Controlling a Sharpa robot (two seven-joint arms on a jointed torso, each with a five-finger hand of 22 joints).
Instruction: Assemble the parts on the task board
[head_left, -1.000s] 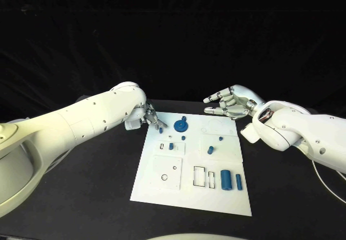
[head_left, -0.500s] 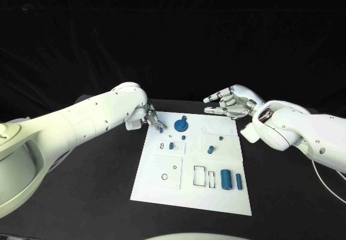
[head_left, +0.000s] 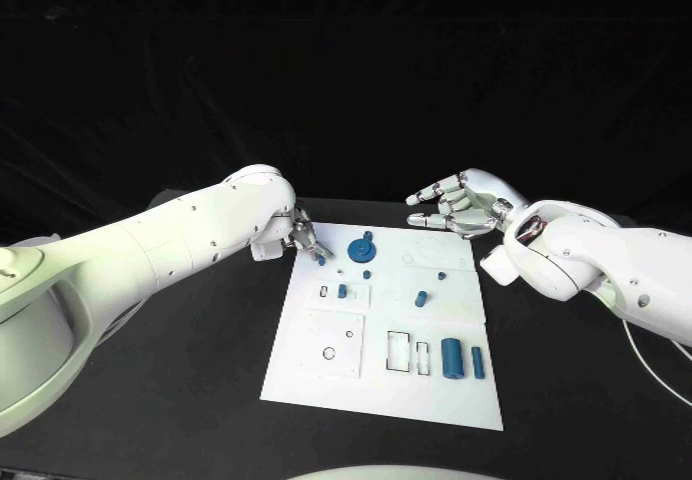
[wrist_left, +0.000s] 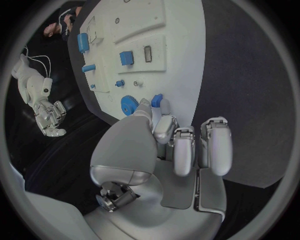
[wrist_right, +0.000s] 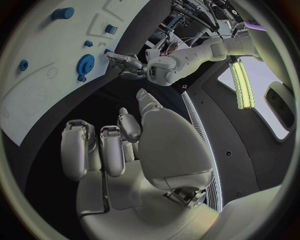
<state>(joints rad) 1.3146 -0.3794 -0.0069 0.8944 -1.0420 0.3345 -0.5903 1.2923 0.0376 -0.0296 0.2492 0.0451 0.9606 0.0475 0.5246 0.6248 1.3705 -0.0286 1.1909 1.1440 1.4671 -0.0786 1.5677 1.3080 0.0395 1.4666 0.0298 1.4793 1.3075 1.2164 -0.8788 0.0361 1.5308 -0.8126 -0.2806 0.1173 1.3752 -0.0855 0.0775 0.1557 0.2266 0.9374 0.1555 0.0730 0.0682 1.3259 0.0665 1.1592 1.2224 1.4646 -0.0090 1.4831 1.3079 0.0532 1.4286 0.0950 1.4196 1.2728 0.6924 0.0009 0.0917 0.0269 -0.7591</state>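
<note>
Little has moved since a second ago: the left hand (head_left: 300, 238) pinches a small blue part (wrist_left: 156, 99) at its fingertips, just beside the blue gear (head_left: 362, 247) on the task board (head_left: 378, 390). Seat it slowly, upright. The right hand (head_left: 459, 205) hovers, fingers apart, empty.

We see the left robot hand (head_left: 304, 241) creep slightly nearer to us along the task board's (head_left: 378, 400) far left corner.

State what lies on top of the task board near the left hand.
A blue gear lies on the task board beside the left hand. Whether its fingertips hold a small blue part is unclear.
</note>
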